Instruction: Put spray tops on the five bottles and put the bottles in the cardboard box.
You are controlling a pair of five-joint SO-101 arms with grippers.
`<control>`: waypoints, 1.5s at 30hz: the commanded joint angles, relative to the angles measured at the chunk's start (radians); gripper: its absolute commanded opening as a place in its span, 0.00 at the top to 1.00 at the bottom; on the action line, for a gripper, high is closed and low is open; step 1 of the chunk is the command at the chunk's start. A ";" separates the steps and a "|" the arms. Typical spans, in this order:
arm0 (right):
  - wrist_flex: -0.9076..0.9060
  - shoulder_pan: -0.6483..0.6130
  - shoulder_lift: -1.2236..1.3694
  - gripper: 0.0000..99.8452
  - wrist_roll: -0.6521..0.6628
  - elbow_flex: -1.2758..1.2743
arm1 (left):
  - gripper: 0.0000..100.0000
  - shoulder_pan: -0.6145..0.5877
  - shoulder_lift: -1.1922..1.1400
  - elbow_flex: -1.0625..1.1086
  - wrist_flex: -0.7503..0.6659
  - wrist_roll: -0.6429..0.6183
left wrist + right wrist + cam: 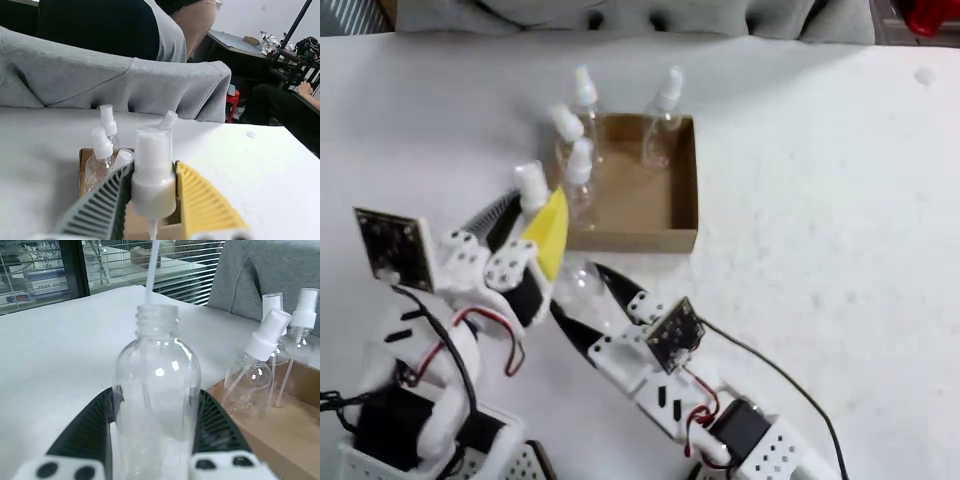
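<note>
The spray top (152,150) is clamped between the left hand's (152,172) ribbed fingers, its tube cut off at the frame edge. In the right wrist view that tube (151,270) is seen reaching the open neck of the bottle (157,405), which is gripped by the right hand (156,397). Four capped bottles (580,172) stand in the cardboard box (686,190) on the surface (820,200). From above, the held bottle is hard to make out.

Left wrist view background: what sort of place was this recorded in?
Probably an office or lab workroom: a white table set against a grey upholstered seat, a desk with gear behind it, and window blinds in the right wrist view.
</note>
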State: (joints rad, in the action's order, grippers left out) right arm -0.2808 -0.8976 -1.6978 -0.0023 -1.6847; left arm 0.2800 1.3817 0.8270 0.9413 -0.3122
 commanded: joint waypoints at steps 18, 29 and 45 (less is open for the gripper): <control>-0.012 0.013 -0.002 0.98 -0.006 -0.011 | 0.70 0.004 0.269 0.186 0.052 -0.012; -0.008 0.018 -0.002 0.98 -0.006 -0.011 | 0.69 0.001 0.269 0.021 0.187 -0.006; -0.001 0.328 0.002 0.98 -0.008 0.091 | 0.97 0.021 0.461 0.034 0.428 0.106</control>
State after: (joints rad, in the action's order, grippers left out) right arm -0.2808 -0.5877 -1.6962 -0.0008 -1.6632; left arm 0.2570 1.7837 0.8193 1.3970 -0.2186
